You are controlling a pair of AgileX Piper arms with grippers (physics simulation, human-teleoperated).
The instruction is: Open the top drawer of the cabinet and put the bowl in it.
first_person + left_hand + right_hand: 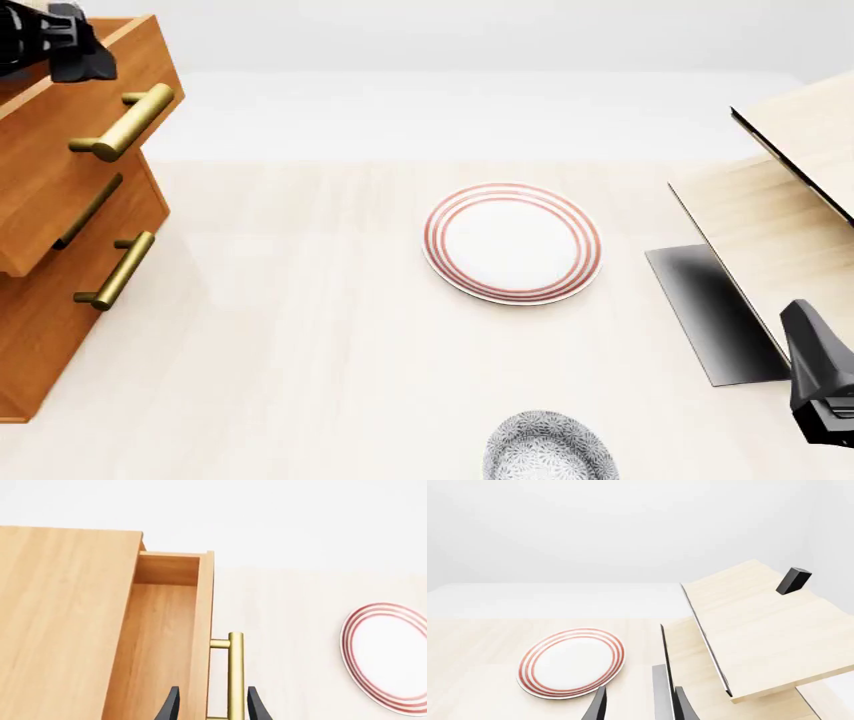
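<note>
Bowl position: near edge of the table, at the bottom of the front view, on your side of the plate and apart from it. Nothing touches it.

Drawer status: part-way out of the cabinet. The left wrist view looks down into its bare wooden interior. The opening appears too narrow to pass the bowl, so judge the pull as unfinished.

Left gripper: fingers spread, one on each side of the brass handle. You cannot tell from these views whether either pad touches the bar. Straddling the bar lets you draw the drawer straight outward without twisting its front. In the front view the arm shows only as a dark shape above the cabinet's top corner.

Right gripper: fingers slightly apart, holding nothing, hanging low at the right beside the pale box. It waits there, away from the drawer's travel and on the bowl's side of the table.

Recommended sequence:
1. Draw the handle further toward the table centre until the cavity is wider than the bowl.
2. Bring the right gripper across to the bowl's rim.

Caution: the two lower handles look alike; confirm the uppermost one.
</note>
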